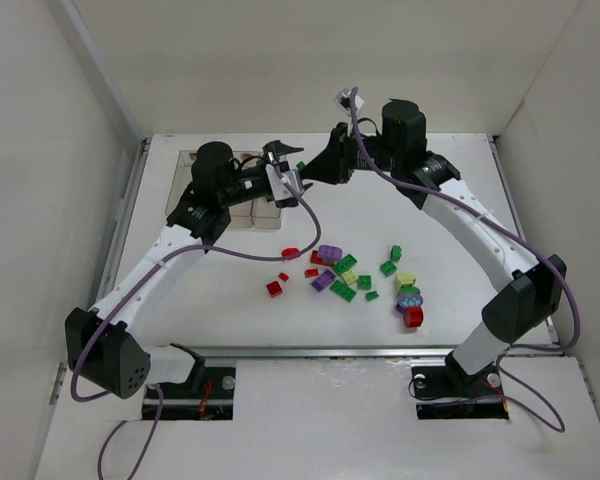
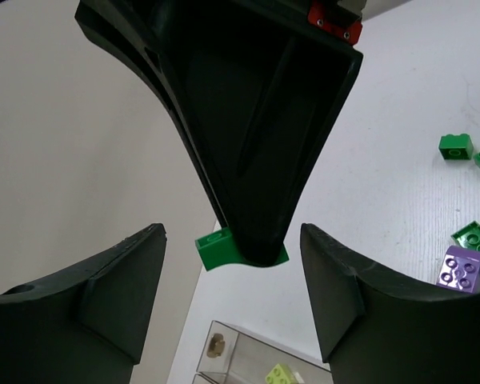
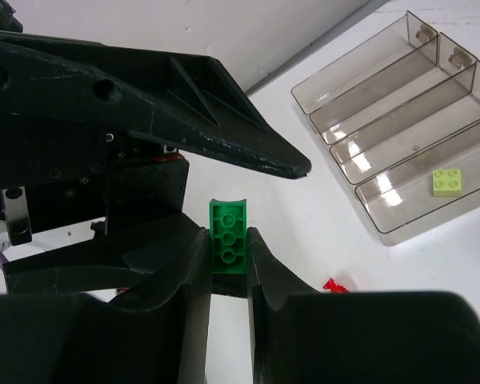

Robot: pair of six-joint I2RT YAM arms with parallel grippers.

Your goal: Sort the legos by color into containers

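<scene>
The left arm reached from its base up along the left side of the white table (image 1: pixel 210 320) and bent inward at the far end, so the left gripper (image 1: pixel 284 168) pointed to the right. The right arm arched up the other side and turned inward, bringing the right gripper (image 3: pixel 227 238) nose to nose with it.

The right gripper was clamped on a small green plastic brick (image 2: pixel 216 250), hollow underside toward the right wrist camera, pinched at its sides with one end poking past the fingertips. The left gripper stood with its jaws apart, one on either side of the right gripper's tip and the brick, touching neither.

The meeting point hung above the far middle of the table, close to the back wall (image 1: pixel 310 70). The row of four clear plastic bins (image 3: pixel 408 74) sat at the far left, partly under the left arm, and one bin held a pale yellow brick (image 3: pixel 448 182). The loose red, green, purple and yellow bricks (image 1: pixel 355 275) lay scattered in the middle, well apart from the bins, with bare tabletop between them and along the near left side.
</scene>
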